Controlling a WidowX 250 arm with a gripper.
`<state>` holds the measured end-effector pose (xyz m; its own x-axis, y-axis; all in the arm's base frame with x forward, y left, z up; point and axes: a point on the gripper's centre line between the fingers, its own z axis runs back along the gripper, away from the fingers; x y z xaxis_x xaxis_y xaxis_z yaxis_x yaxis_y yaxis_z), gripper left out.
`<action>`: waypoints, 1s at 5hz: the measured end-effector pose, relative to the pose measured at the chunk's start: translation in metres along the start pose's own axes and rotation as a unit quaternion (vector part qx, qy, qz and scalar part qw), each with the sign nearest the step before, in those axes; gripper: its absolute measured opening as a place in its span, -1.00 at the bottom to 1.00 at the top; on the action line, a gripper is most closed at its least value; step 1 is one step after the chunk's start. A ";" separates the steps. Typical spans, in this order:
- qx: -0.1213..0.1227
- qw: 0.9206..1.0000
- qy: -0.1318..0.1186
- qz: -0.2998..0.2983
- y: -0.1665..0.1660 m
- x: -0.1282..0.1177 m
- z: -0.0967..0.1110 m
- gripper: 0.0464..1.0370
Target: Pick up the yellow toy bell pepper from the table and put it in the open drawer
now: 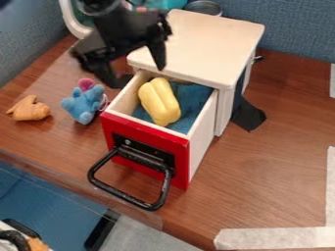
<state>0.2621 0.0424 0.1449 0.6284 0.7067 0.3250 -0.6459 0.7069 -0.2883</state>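
Yellow toy (159, 102) lies in the open drawer (200, 117), on its blue lining (190, 100), tilted against the drawer's left side in view. The tool (138, 76) hangs above the drawer's rear left corner, near the toy, its fingers wide apart. The drawer's red front (147, 139) bears a black handle (129, 196). Beside the drawer, on the wooden surface (272, 162), are a blue plush (83, 104) and, farther left, an orange toy (29, 109).

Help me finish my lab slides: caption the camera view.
Open gripper above an open, red-fronted drawer with a yellow toy on blue cloth; a blue toy and orange toy nearby.
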 end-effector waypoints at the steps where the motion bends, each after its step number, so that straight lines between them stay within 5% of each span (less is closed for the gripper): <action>1: -0.017 0.999 -0.004 -0.027 0.003 0.000 0.013 0.93; 4: -0.018 0.986 0.016 -0.166 0.031 -0.023 0.032 0.93; 5: 0.027 0.979 0.027 -0.202 0.039 -0.032 0.031 0.93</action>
